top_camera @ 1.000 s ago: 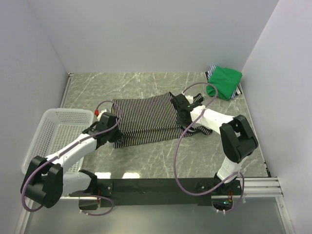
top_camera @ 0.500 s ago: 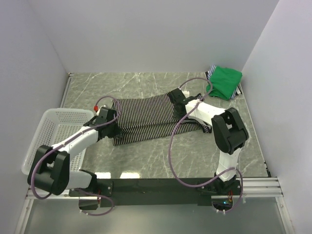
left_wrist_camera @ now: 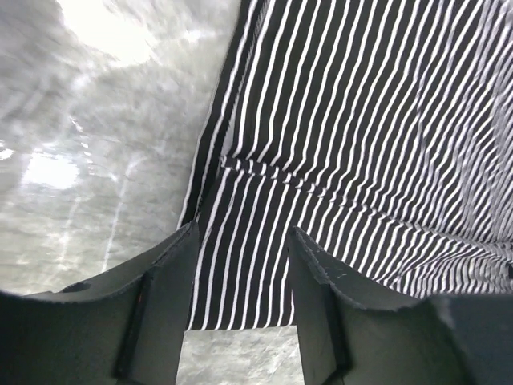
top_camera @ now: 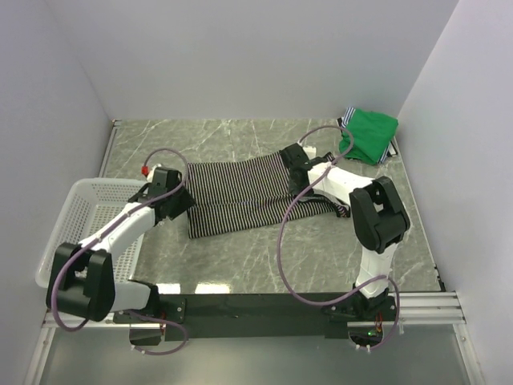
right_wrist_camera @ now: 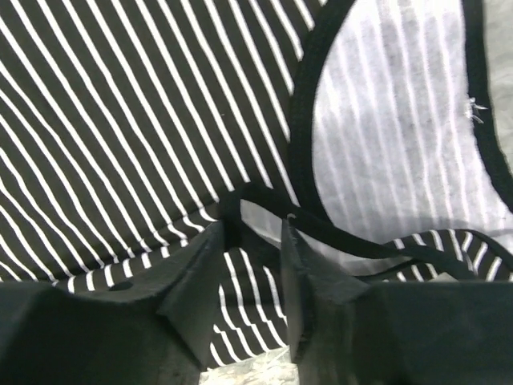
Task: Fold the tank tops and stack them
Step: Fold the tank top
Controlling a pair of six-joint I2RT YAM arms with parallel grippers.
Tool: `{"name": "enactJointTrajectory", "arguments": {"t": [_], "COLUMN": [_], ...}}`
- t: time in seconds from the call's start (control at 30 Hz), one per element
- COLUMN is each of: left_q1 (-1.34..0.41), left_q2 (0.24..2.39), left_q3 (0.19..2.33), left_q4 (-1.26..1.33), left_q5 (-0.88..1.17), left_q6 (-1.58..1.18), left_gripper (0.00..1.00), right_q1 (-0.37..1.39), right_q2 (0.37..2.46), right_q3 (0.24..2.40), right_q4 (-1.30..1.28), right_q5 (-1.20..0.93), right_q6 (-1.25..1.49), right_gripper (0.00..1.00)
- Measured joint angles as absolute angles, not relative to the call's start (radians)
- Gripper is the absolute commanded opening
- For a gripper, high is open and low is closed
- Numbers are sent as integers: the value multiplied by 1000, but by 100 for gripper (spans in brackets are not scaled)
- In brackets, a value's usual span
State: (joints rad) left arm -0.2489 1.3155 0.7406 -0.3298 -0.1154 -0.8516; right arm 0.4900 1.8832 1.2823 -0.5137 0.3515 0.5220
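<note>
The striped tank top lies folded in a flat band across the middle of the table. My left gripper hovers over its left end, open; in the left wrist view the fingers straddle the cloth's corner without pinching it. My right gripper is over the right end by the dark-edged straps, also open, its fingers apart above the striped tank top. The green tank top sits folded in the back right corner.
A white mesh basket stands at the left edge beside my left arm. White walls close in the table at the back and on both sides. A bit of striped cloth peeks from under the green top.
Both grippers have gone from shut on the striped top's edges to open, letting go of it. The left gripper has moved back and left; the top now lies flatter.
</note>
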Motion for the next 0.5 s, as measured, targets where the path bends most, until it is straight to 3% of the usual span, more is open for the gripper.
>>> {"name": "enactJointTrajectory", "arguments": {"t": [0.2,0.4,0.5], "left_q1": [-240,-314,-419], "left_q2": [1218,1167,1203], "left_q3": [756,750,748], "left_q4": [-371,-344,-320], "left_q5": [-131,-109,-110], "left_q6": [-851,-864,-873], "left_gripper": [44,13,3], "right_q1": [481,480,462], "right_q2": [1825,1656,1546], "right_q3": [1281,1154,1023], "right_q4": [-503,-455,-432], "right_q5": [366,374,381], "right_q6": [511,535,564], "right_gripper": [46,46,45]}}
